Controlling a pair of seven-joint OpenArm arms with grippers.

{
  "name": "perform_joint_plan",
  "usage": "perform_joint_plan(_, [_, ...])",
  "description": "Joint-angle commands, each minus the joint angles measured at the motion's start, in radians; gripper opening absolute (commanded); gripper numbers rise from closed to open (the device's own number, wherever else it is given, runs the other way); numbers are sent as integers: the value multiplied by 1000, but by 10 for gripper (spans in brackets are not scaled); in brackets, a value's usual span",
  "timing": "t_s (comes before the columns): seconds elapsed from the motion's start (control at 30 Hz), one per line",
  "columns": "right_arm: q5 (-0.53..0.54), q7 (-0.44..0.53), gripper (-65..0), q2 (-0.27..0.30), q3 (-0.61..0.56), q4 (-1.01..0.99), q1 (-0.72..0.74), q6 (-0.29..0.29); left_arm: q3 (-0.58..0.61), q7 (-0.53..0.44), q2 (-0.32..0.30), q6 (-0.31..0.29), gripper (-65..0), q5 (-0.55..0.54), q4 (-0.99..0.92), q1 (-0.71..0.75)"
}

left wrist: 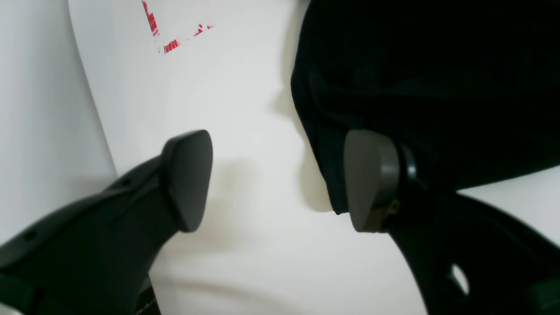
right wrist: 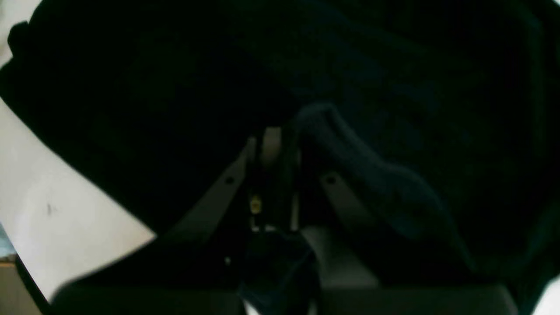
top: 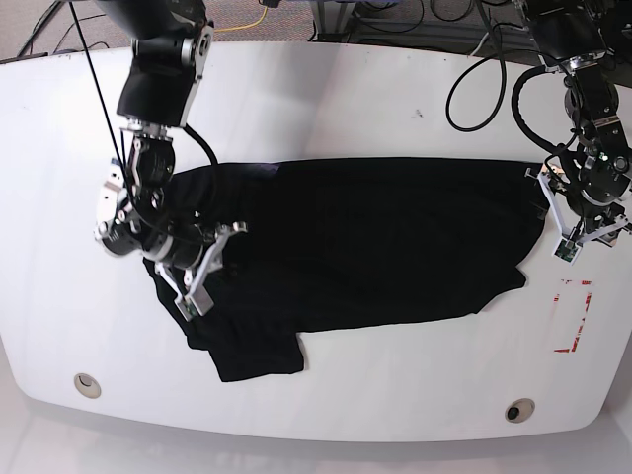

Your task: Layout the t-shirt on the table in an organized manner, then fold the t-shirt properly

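Note:
The black t-shirt point(top: 365, 237) lies spread across the middle of the white table point(top: 326, 89), one sleeve bunched at the front left. My right gripper point(top: 205, 269) is raised over that left end. In the right wrist view its fingertips point(right wrist: 272, 144) are shut on a raised fold of the t-shirt point(right wrist: 358, 166). My left gripper point(top: 561, 219) is at the shirt's right end. In the left wrist view it point(left wrist: 280, 183) stands open over the bare table point(left wrist: 245, 109), and the t-shirt's point(left wrist: 420, 78) edge lies just inside one pad point(left wrist: 369, 179).
A red outline mark point(top: 575, 316) is on the table in front of the left gripper, and it shows in the left wrist view as the mark point(left wrist: 170, 43). Two round holes point(top: 87, 384) point(top: 518, 409) sit near the front edge. Cables point(top: 474, 69) hang at the back right.

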Motion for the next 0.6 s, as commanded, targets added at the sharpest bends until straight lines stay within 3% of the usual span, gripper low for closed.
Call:
perform_joint_plan(0.0, [20, 69, -644, 19, -4, -66, 74, 2, -6, -10, -16, 2, -217, -2, 19, -15])
perform_joint_plan(0.1, [20, 107, -614, 30, -5, -132, 111, 2, -6, -10, -16, 2, -217, -2, 19, -15])
perform_joint_plan(0.2, [20, 130, -491, 33, -5, -192, 147, 2, -6, -10, -16, 2, -217, -2, 19, -15])
perform_joint_plan(0.4, [20, 135, -21, 56, -1, -268, 197, 2, -6, -10, -16, 2, -217, -2, 20, -15])
perform_joint_plan(0.57, [20, 130, 0, 116, -4, -264, 193, 2, -6, -10, -16, 2, -217, -2, 20, -15])
